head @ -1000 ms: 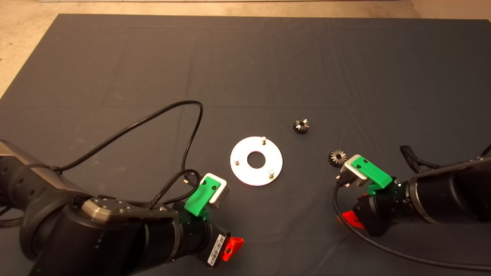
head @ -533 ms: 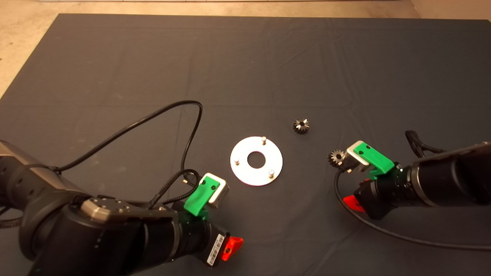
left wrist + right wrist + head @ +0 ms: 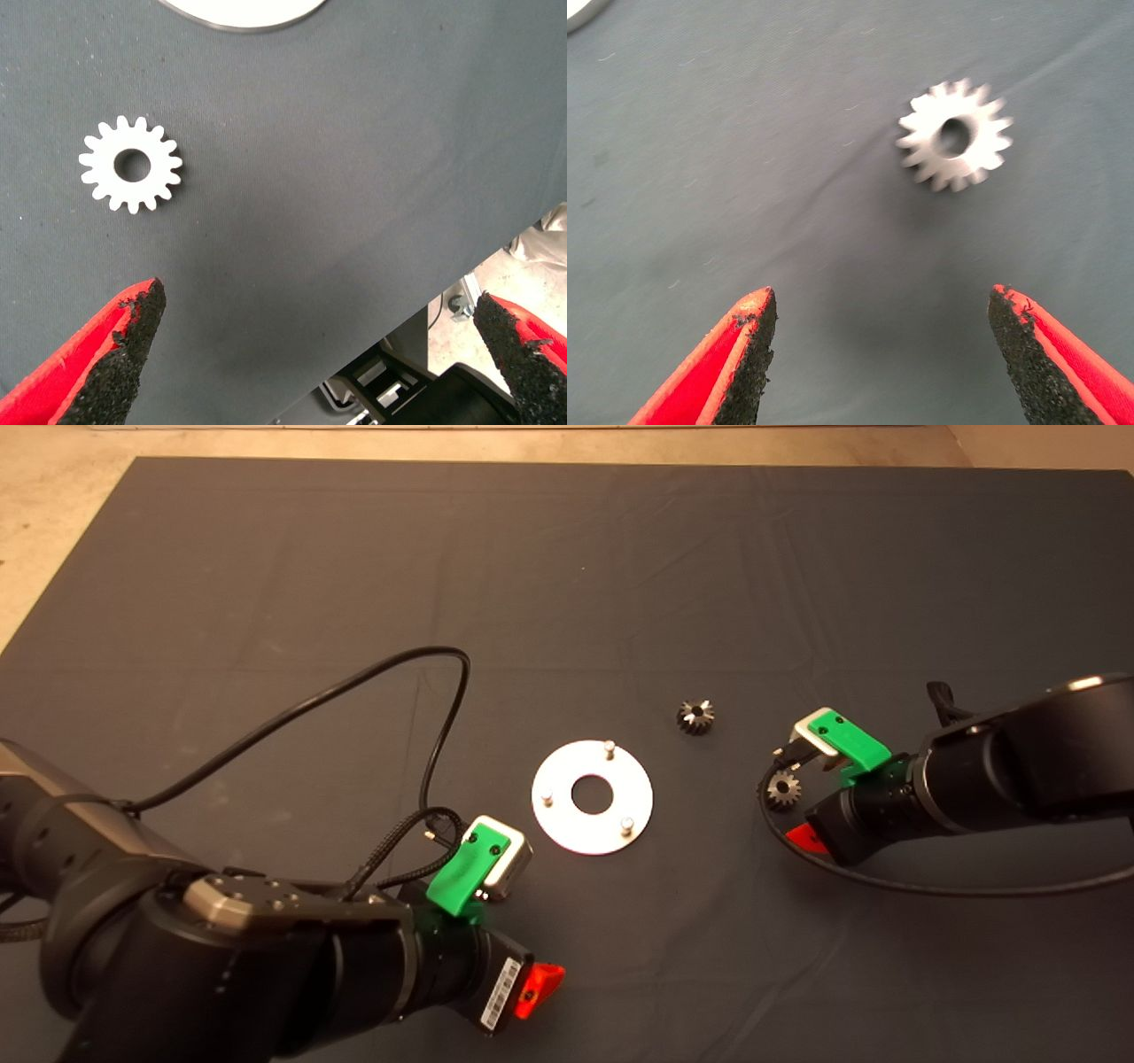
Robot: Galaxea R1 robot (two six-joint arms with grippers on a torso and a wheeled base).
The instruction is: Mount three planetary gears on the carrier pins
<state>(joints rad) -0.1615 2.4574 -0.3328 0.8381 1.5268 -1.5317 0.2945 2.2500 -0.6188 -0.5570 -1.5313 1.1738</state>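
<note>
1. Right claw [image 3: 881,354], fingers apart, hovers beside a small grey toothed steel gear [image 3: 954,135] lying on the tabletop; pickup step.
2. Left claw [image 3: 323,354], spread, waits.
3. Shiny disc's pins [image 3: 609,749] bare; next, centre, close.

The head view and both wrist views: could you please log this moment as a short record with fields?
disc: silver disc flat on the mat
carrier pins: three carrier pins, all bare
gears: far gear and near gear right of the disc; third gear beneath the left arm
left gripper: left gripper open, above the mat near the third gear
right gripper: right gripper open, over the near gear
</note>
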